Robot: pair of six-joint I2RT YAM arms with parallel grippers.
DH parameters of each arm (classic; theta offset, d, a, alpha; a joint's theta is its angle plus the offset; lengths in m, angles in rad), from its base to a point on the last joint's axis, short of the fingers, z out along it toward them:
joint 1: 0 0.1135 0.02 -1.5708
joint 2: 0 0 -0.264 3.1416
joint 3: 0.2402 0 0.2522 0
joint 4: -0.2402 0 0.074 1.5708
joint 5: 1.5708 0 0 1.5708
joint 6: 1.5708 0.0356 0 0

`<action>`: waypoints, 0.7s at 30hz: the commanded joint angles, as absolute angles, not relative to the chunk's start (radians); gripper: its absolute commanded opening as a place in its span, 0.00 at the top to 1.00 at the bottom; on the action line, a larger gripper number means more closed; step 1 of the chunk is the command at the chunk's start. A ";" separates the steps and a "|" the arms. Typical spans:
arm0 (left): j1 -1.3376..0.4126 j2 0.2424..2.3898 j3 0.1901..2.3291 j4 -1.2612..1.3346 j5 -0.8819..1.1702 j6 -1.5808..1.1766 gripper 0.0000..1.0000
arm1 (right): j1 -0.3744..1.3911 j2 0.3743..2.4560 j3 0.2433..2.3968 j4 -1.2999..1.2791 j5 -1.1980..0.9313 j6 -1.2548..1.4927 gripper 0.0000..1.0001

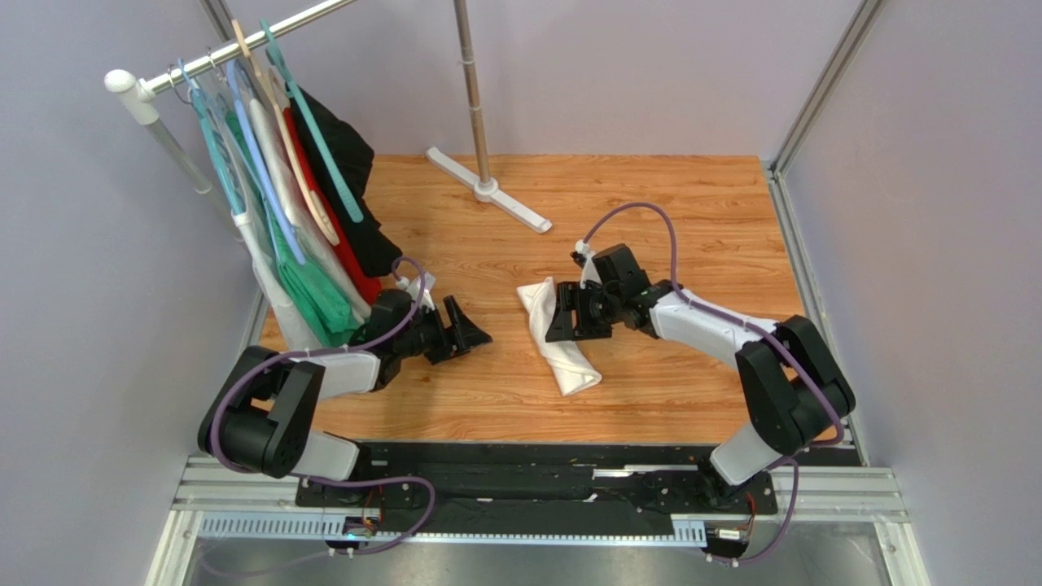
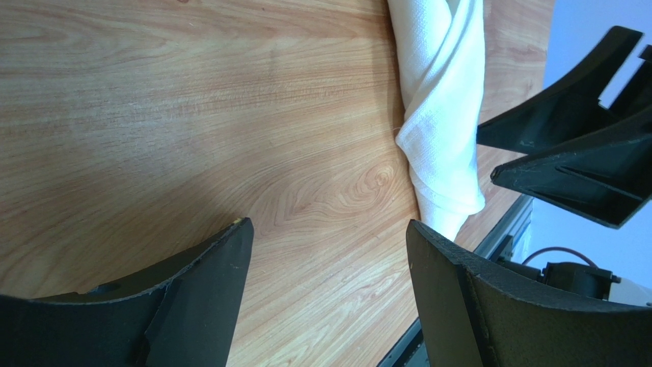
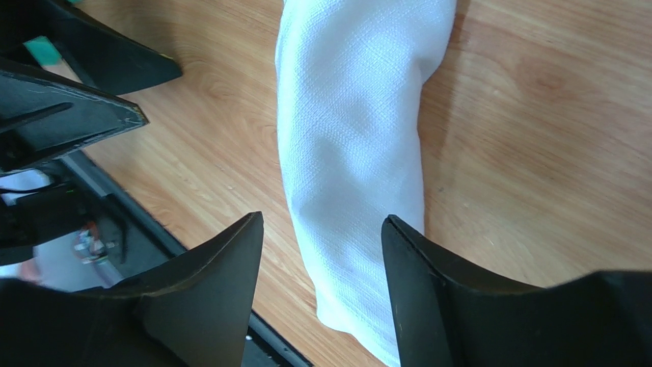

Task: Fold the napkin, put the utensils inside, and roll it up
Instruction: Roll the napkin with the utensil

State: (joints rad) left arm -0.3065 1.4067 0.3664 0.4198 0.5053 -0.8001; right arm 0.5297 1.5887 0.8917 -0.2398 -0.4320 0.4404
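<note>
Napkin (image 1: 575, 366): white cloth, rolled into a twisted tube, lying mid-counter (image 1: 685, 220).
Right pincer (image 3: 323, 220): jaws wide, held above the roll, not clamping it.
Left pincer (image 2: 329, 225): jaws wide, empty, over bare wood left of the roll.

Wooden tabletop (image 1: 685, 220), light grain, enclosed by grey walls (image 1: 930, 147). At far left, a garment rail (image 1: 245, 49) carries hangers bearing a white garment (image 1: 275, 305), green cloth (image 1: 312, 293), red garment (image 1: 349, 250) and black garment (image 1: 355, 159), packed close together. A metal pole (image 1: 471, 86) stands upright on a white foot (image 1: 489, 192) near the table's far edge.
</note>
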 commanded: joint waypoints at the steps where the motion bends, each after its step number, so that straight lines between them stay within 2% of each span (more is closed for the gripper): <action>1: -0.302 1.417 0.393 0.431 0.526 -0.775 0.18 | 0.655 1.502 0.974 -0.365 -0.183 0.345 0.37; 2: -0.301 1.419 0.393 0.433 0.526 -0.775 0.18 | 0.688 1.497 0.995 -0.398 -0.043 0.325 0.36; 5: -0.301 1.422 0.391 0.437 0.529 -0.776 0.18 | 0.807 1.509 1.043 -0.440 0.186 0.302 0.37; 8: -0.301 1.417 0.388 0.439 0.531 -0.778 0.18 | 0.876 1.566 1.078 -0.466 0.329 0.299 0.38; 14: -0.301 1.387 0.382 0.420 0.529 -0.772 0.18 | 0.954 1.692 1.152 -0.497 0.512 0.281 0.38; 21: -0.301 1.373 0.383 0.403 0.523 -0.762 0.18 | 0.973 1.744 1.154 -0.479 0.535 0.273 0.38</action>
